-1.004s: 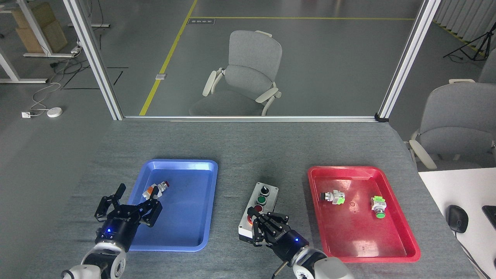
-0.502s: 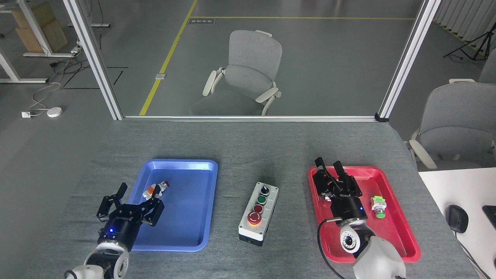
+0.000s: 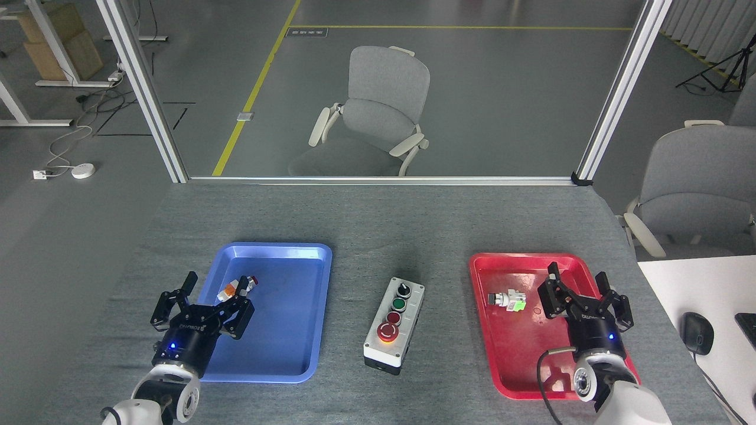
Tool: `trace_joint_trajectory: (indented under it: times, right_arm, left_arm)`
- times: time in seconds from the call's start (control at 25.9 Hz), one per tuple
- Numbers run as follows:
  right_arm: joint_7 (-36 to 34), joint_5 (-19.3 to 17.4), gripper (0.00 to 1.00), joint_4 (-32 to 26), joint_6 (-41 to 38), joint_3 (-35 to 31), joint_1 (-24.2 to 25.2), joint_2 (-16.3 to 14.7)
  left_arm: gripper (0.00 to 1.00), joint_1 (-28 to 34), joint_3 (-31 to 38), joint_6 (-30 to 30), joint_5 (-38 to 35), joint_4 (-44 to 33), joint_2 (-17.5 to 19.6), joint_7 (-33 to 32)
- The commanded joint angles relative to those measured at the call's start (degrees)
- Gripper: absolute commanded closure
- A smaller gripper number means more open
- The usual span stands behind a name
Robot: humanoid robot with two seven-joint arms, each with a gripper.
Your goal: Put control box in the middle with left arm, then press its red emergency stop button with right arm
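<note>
The control box (image 3: 394, 325) stands on the bare grey cloth of the desk (image 3: 384, 218), between the blue tray (image 3: 269, 369) on the left and the red tray (image 3: 481, 277) on the right, touching neither. Its long axis runs near to far with a slight tilt to the right. Controls, far to near: black knob, green button, small red button, then the red emergency stop button (image 3: 387, 332) with its yellow collar at the near end. Nothing touches the box.

The left arm's gripper (image 3: 204, 301) hovers at the near left corner of the blue tray, jaws spread wide and holding nothing; a blue light shows on its body. A loose orange-white switch (image 3: 237, 287) with a red tip lies in the far left part of the blue tray, just beyond this gripper.

The right arm's gripper (image 3: 582, 295) is over the right side of the red tray, well apart from the control box, jaws spread wide and holding nothing. A black cable (image 3: 540, 378) loops from its wrist. A small switch unit (image 3: 507, 300) with a black head and a green part lies in the red tray, just left of this gripper.

Beyond the desk stands a grey office chair (image 3: 378, 115). A black computer mouse (image 3: 697, 332) rests on a white surface at the right edge.
</note>
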Motion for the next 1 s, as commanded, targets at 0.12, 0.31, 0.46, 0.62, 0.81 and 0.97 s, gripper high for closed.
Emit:
trace_joint_trajectory:
  times: [0.12,0.31,0.46,0.62,0.81,0.97]
  right_arm:
    - [-0.24,0.34,0.0,-1.41,-6.68,-2.16,0.08,-2.44]
    - [-0.06,-0.36,0.0,-1.41,-4.83,-2.25,-0.01,-2.62]
    - [-0.06,-0.01,0.0,-1.41,-4.13,-2.16,-0.09,-2.53]
    - [0.11,0.78,0.0,-1.59,-3.34,-1.11,0.08,-2.18]
    - [6.52,6.05,0.0,-4.4,6.07,2.41,1.4,-0.59]
    - [10.4,5.88,0.0,-11.52,6.51,2.94,6.06,-1.03]
  left_arm:
    - [0.0,-0.55,-0.06,-0.11,0.07,2.07,-0.5,-0.14]
    - [0.0,-0.55,0.12,0.07,1.3,2.25,-0.67,-4.97]
    - [0.0,-0.46,0.3,-0.02,7.36,2.16,-0.59,-7.52]
    - [0.0,-0.46,0.3,-0.28,9.38,2.16,-0.41,-7.08]
    - [0.0,-0.46,0.3,-0.28,9.47,2.25,-0.5,-6.73]
    - [0.0,-0.46,0.3,-0.11,9.56,2.33,-0.5,-6.73]
